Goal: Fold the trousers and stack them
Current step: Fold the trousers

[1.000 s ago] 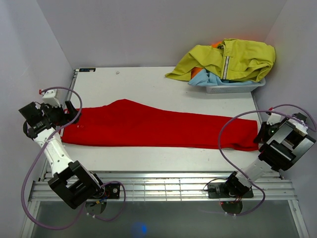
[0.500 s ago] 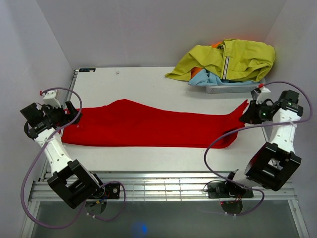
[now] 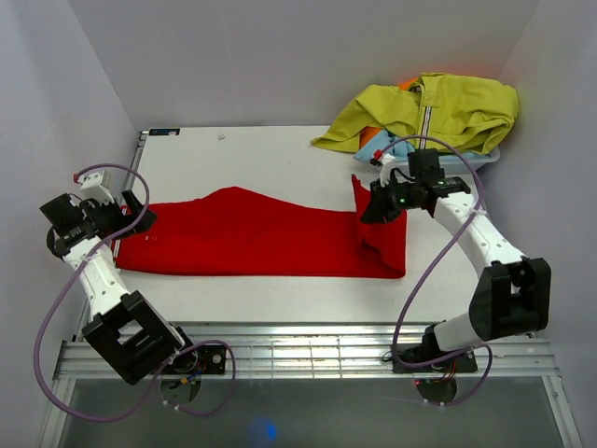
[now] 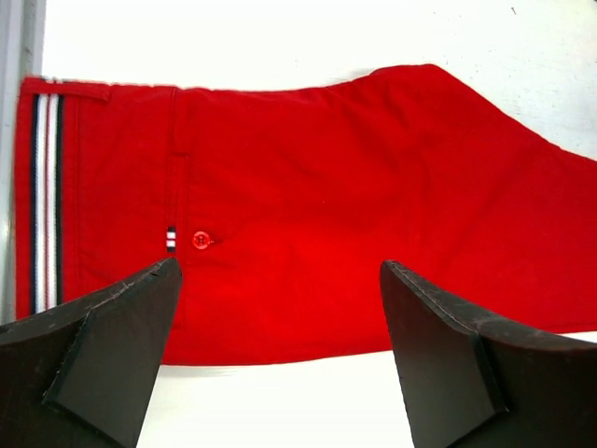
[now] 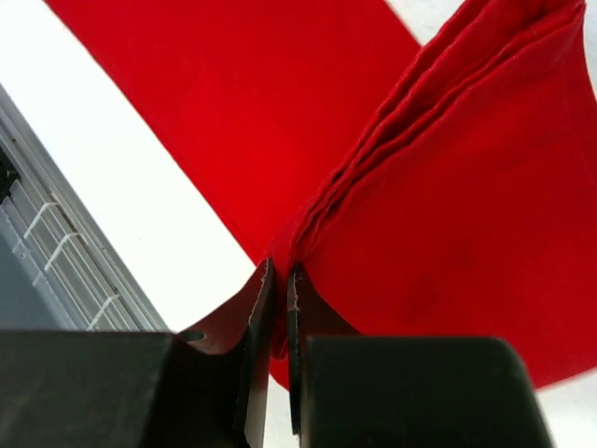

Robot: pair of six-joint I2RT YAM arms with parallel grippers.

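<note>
The red trousers point(image 3: 252, 233) lie lengthwise across the table, waistband at the left. My right gripper point(image 3: 370, 207) is shut on the leg ends and holds them lifted above the table, folded back leftward over the legs. In the right wrist view the gripper point(image 5: 280, 280) pinches several layers of red fabric point(image 5: 448, 215). My left gripper point(image 3: 138, 209) is open and empty beside the waistband end. In the left wrist view the gripper point(image 4: 280, 308) hovers over the waistband point(image 4: 103, 196), with its striped edge and a red button.
A clear bin point(image 3: 438, 163) at the back right holds a yellow-green zip jacket point(image 3: 438, 112), a light blue garment point(image 3: 396, 147) and something orange. The slatted metal front rail point(image 3: 308, 350) runs along the near table edge.
My right gripper has carried the leg ends up and leftward from the table's right edge to right of the table's middle, folding the legs back. The left arm has barely moved.
</note>
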